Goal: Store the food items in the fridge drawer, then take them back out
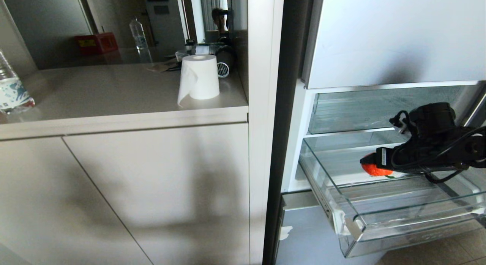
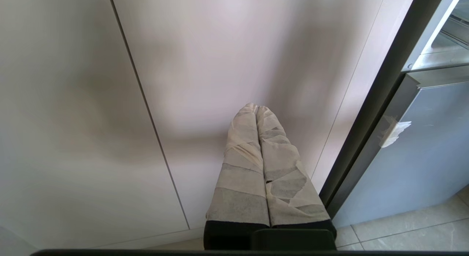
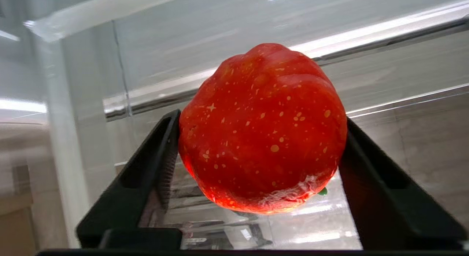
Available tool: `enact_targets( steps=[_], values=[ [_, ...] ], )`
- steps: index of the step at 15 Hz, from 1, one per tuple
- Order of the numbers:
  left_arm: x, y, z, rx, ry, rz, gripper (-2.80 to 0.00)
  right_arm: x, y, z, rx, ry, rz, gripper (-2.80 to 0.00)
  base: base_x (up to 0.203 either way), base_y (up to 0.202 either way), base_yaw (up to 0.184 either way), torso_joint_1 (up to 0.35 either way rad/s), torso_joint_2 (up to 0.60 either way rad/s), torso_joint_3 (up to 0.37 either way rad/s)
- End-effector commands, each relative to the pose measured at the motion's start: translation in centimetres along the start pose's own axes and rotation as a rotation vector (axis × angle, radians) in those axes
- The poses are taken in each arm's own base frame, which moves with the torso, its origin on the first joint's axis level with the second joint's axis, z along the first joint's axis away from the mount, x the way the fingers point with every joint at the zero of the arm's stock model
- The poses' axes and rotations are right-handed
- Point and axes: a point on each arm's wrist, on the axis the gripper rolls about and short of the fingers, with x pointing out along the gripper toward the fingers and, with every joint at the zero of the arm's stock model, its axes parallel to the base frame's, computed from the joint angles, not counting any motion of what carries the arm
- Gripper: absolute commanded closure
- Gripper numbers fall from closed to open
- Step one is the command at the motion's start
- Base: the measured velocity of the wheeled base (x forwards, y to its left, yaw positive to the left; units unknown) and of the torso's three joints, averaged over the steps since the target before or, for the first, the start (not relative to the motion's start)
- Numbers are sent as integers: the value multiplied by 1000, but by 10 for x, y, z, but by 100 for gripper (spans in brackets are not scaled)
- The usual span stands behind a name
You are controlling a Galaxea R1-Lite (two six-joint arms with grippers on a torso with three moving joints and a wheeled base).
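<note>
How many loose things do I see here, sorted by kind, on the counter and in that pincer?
Red toy fruit, between the fingers of the right pincer over the clear fridge drawer: 1
Toilet paper rolls: 1
Water bottles, at the counter's left edge: 1
Red boxes: 1
Total: 4, not counting the things behind the paper roll

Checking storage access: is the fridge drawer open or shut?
Open: the fridge drawer is pulled out past the fridge front, its clear front lip hanging over the floor.
</note>
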Motion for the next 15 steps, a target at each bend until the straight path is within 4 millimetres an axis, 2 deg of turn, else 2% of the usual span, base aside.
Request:
enact_targets(
  steps=[1, 3, 5, 6, 8, 10, 12, 13, 15],
  values=[
    [0, 0, 0, 0, 0, 2, 0, 10, -1, -2, 3, 20, -3, -280, 0, 0, 0, 0, 0, 0],
    [0, 0, 0, 0, 0, 0, 0, -1, 0, 2, 19, -7, 2, -280, 0, 0, 0, 0, 0, 0],
    [0, 0, 0, 0, 0, 1, 0, -33, 4, 10, 19, -86, 17, -280, 0, 0, 0, 0, 0, 0],
    [0, 0, 0, 0, 0, 1, 0, -56, 6, 13, 16, -140, 27, 0, 0, 0, 0, 0, 0, 0],
    [0, 0, 0, 0, 0, 1, 0, -111, 8, 7, 4, -250, 46, 0, 0, 0, 0, 0, 0, 0],
    [0, 0, 0, 0, 0, 1, 0, -170, 7, -17, -8, -363, 65, 0, 0, 0, 0, 0, 0, 0],
    [0, 0, 0, 0, 0, 1, 0, -226, 3, -61, -31, -488, 83, 0, 0, 0, 0, 0, 0, 0],
    [0, 0, 0, 0, 0, -1, 0, -244, -1, -87, -49, -539, 85, 0, 0, 0, 0, 0, 0, 0],
    [0, 0, 0, 0, 0, 1, 0, -263, -11, -147, -92, -614, 68, 0, 0, 0, 0, 0, 0, 0]
  ],
)
